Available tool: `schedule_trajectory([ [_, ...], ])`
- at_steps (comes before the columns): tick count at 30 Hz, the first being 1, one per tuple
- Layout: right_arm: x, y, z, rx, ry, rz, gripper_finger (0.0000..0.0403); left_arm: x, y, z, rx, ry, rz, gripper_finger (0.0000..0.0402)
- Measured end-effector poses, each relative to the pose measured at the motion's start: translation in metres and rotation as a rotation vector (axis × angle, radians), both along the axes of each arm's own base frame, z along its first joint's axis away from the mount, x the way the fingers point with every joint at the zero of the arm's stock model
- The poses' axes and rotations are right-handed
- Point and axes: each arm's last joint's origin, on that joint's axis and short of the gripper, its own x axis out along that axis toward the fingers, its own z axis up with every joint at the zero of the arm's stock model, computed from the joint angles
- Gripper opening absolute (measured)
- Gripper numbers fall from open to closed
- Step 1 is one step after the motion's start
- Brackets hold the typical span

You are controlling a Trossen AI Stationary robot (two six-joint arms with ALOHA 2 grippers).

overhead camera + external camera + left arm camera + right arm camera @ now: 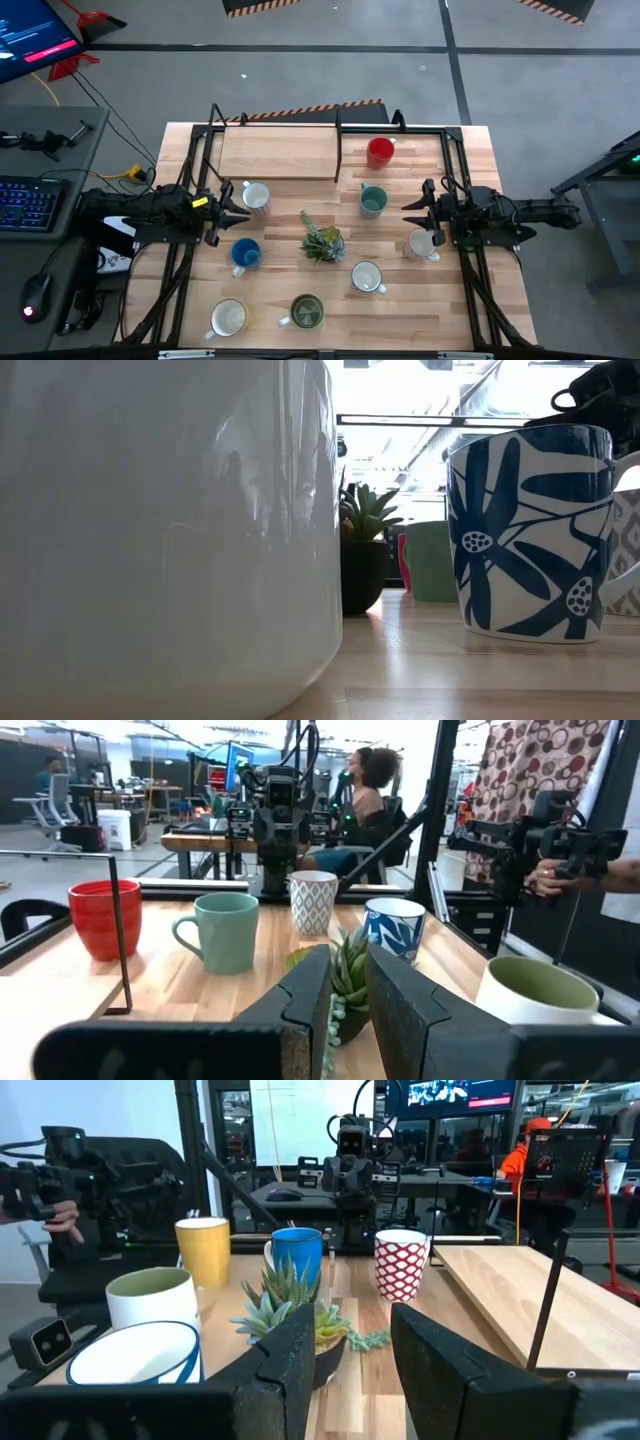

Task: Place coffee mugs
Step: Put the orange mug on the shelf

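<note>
Eight mixed coffee mugs (373, 201) ring a spiky plant (322, 242), while the left gripper (232, 209) and right gripper (413, 212) hover slightly parted, empty.

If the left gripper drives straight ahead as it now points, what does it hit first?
Probably the small green plant, centred just beyond the left gripper fingers; the patterned mug stands farther back.

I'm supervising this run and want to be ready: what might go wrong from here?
The plant stands mid-table between both end effectors, left and right; a reach across may tip it. The teal mug and red mug stand close together, so grasping one may bump the other.
</note>
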Motion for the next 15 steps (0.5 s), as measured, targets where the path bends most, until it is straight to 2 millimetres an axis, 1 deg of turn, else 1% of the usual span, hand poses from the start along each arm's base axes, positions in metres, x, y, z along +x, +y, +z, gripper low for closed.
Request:
schedule_trajectory([
  [13, 0.0001, -0.0007, 0.0002, 0.003, -0.002, -0.026, 0.0119, 0.0000, 0.0000, 0.0005, -0.003, -0.004, 0.001, 0.0058],
  [15, 0.0001, -0.0008, 0.0002, -0.001, -0.002, -0.027, 0.0119, -0.0002, 0.0000, 0.0030, -0.027, -0.028, -0.001, 0.0058],
])
